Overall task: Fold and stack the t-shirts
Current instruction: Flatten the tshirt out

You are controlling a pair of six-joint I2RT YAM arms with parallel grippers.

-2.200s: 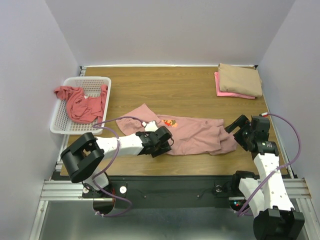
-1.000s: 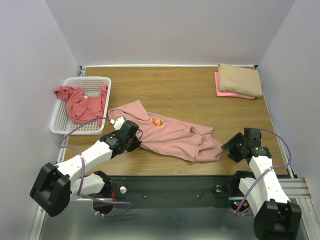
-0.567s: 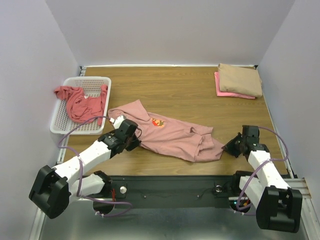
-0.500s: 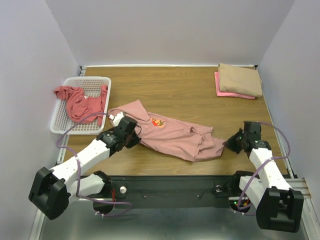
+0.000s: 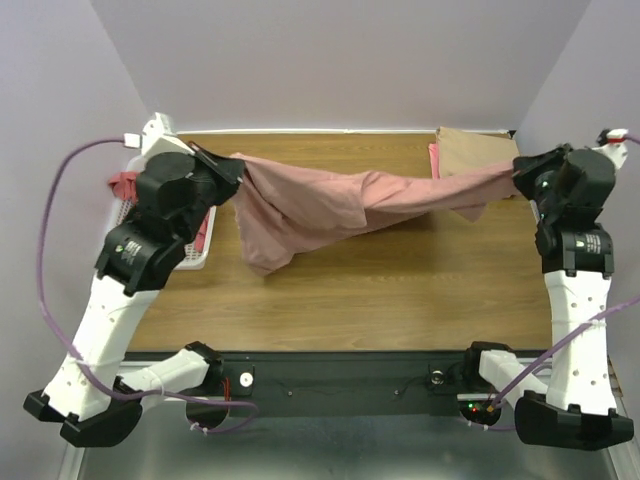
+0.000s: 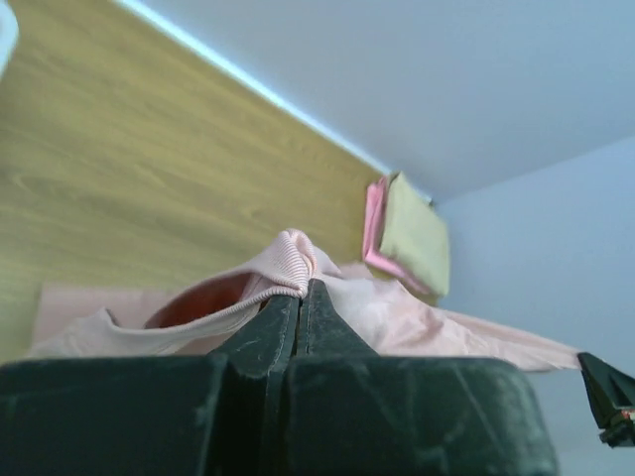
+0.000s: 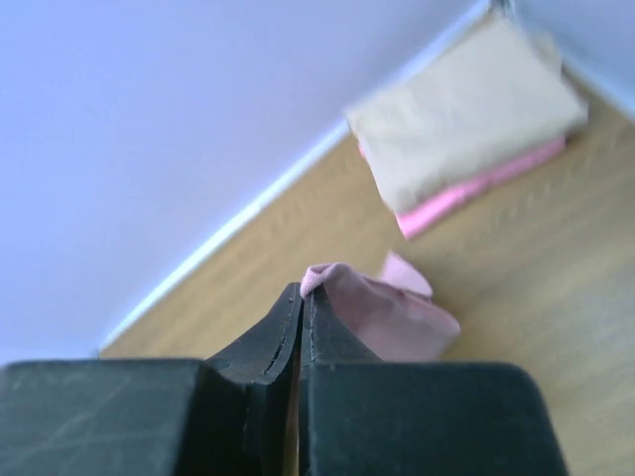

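The dusty-pink t-shirt hangs in the air above the wooden table, stretched across the upper middle of the top view between the 2 raised arms. It sags in a shallow curve. Most of its cloth bunches toward the left in loose folds, and a long drape drops below the left gripper's height. Toward the right it narrows to a taut strip. No chest graphic shows from any view.

The left gripper, at upper left, has its jaws pressed fully together on a ribbed edge of the shirt. In the left wrist view this pale pink ribbing puckers up just above the closed fingertips. The right gripper, at upper right, is likewise clamped tight on a small fold of the same shirt, and a short tail of cloth hangs past it.

Behind the stretched shirt, in the upper right corner of the table, the tan t-shirt lies folded on top of the folded bright pink t-shirt, whose edge peeks out beneath. At upper left, the coral-red t-shirt and the white mesh basket are mostly hidden by the left arm.
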